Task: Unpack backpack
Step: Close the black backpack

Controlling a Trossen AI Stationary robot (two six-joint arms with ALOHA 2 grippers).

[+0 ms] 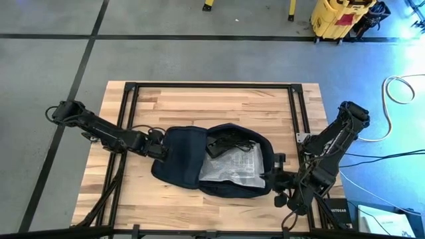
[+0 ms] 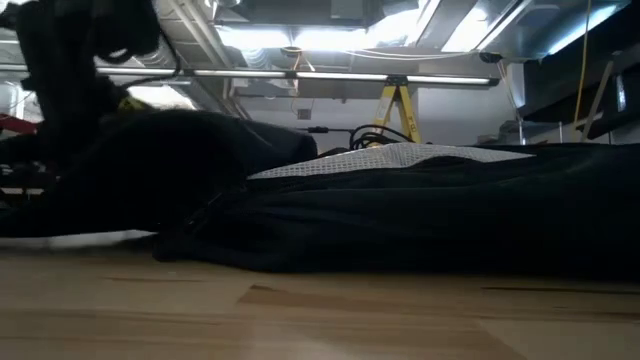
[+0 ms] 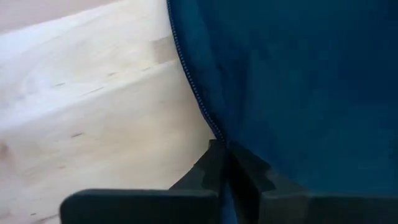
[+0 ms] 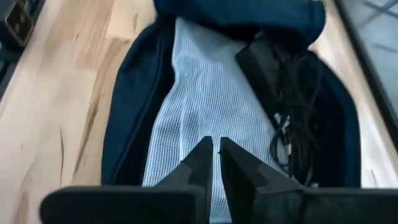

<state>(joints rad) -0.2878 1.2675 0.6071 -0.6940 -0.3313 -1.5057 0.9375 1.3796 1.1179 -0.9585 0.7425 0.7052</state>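
No readable text, labels or numbers anywhere in these views, except "NETGEAR" on a black box in the high view.

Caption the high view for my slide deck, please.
The left gripper pinches the open backpack.

One backpack (image 1: 182,159) lies near the middle of the surface (image 1: 199,99), toward its front edge, opened flat. Inside it there is one clear plastic bag holding a pale striped cloth (image 1: 232,166), and one black device with a bundle of dark cable (image 1: 229,141) just beside the bag, on the side toward the far edge. Two arms reach in, one from the left edge and one from the right, so two grippers: the left gripper (image 1: 158,150) pinched on the backpack's zipper rim, the right gripper (image 1: 277,178) closed at the backpack's right end.
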